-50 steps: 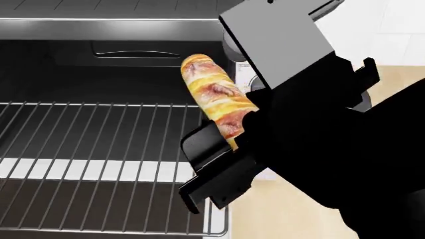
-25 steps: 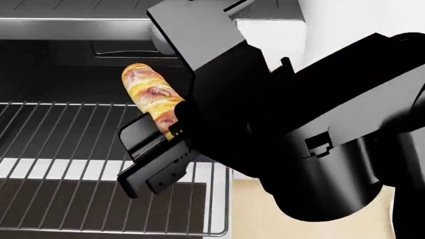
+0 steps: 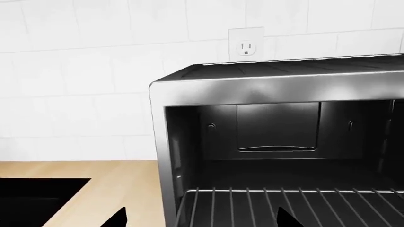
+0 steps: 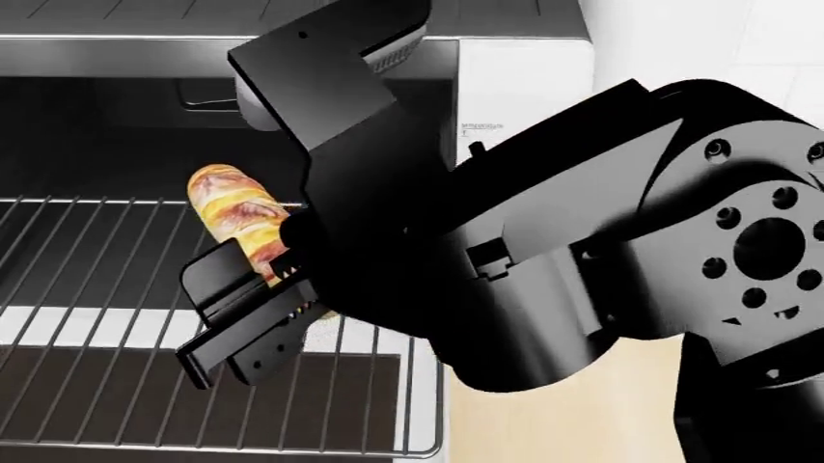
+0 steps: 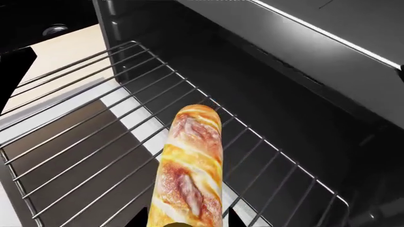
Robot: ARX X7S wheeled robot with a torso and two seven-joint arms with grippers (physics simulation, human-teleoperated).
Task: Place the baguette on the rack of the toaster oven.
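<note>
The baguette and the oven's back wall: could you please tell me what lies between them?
Only bare rack. In the right wrist view the baguette points inward, and nothing sits between its tip and the back wall.

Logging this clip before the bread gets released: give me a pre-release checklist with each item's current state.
1. Right gripper jaws shut on the baguette: ok.
2. Baguette positioned over the rack, not beyond its edge: ok, in the head and right wrist views.
3. Rack pulled out and free of other items where visible: ok.
4. Toaster oven open, nothing seen inside above the rack: ok.
5. Baguette low enough to release gently: cannot tell; its height above the bars is unclear.
6. Left gripper out of the way: ok; it is outside the oven, back from it.
</note>
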